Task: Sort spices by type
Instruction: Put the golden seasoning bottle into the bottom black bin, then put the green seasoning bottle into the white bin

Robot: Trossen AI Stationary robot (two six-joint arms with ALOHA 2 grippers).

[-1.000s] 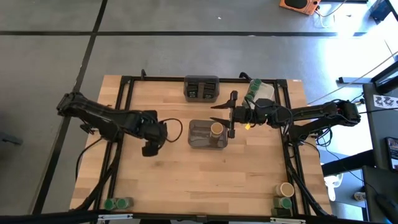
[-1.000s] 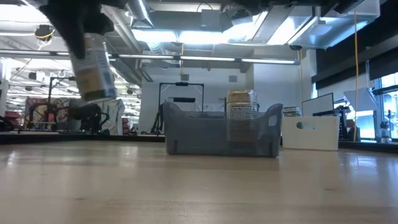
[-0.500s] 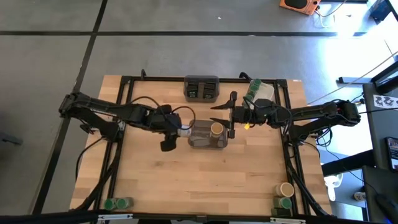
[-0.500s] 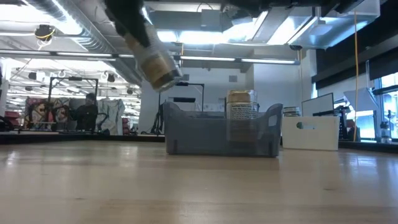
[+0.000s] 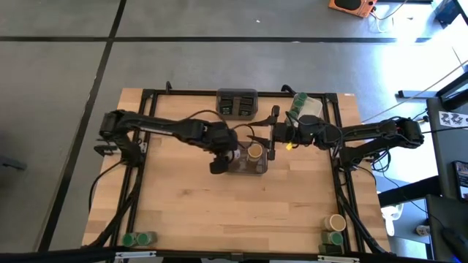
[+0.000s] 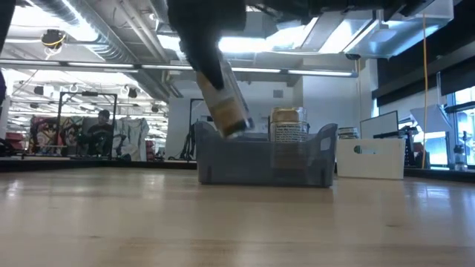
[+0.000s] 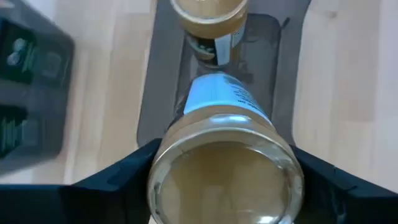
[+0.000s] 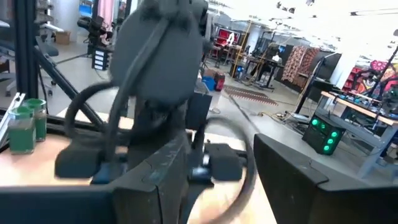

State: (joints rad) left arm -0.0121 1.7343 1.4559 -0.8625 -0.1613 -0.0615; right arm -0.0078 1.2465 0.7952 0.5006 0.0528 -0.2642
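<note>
Heads up, your left pincer [image 7: 225, 186] is pinching a tilted tan jar [image 6: 225, 100] over the grey bin [image 6: 261, 159], so dropping it now could knock over the jar [image 6: 287, 133] already inside.

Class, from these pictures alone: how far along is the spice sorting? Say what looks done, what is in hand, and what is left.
Done: one tan-lidded jar stands in the grey bin, and dark tins sit in the far bin.

In hand: the left gripper holds a second tan jar, tilted over the grey bin, not yet released. The right gripper waits beside the bin.

Left: green-lidded jars and another tan jar at the near corners.
</note>
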